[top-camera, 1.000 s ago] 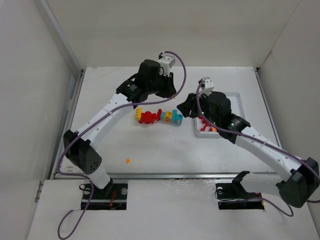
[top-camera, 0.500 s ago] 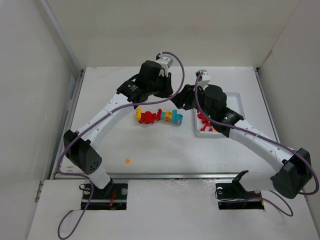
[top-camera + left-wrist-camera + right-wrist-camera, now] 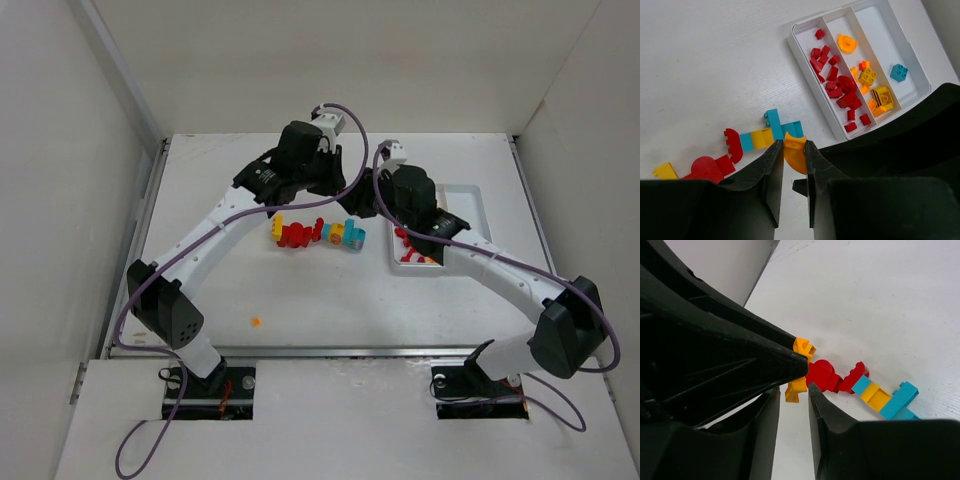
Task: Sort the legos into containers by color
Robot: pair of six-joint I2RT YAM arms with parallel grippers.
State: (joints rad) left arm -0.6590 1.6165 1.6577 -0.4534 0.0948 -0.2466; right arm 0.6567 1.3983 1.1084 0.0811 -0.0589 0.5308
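My left gripper (image 3: 794, 145) is shut on an orange curved lego (image 3: 796, 156), held high above the table, behind the right end of a joined row of red, yellow and blue legos (image 3: 318, 234). My right gripper (image 3: 793, 388) hovers close beside it behind the row's right end, open by a narrow gap with the orange lego's end between the fingers; yellow bricks (image 3: 799, 385) and a red round piece (image 3: 821, 374) lie below. The white tray (image 3: 805, 62) has three containers: red legos (image 3: 832, 82) in the left one, orange ones (image 3: 867, 77) in the middle, one blue brick (image 3: 898, 72) in the right.
A single small orange piece (image 3: 255, 321) lies near the table's front left. The left arm's black wrist (image 3: 715, 340) fills the upper left of the right wrist view, very close to my right fingers. White walls enclose the table.
The right arm shifted a little left beside the left gripper, and its jaws narrowed. The left arm held still with its orange piece.
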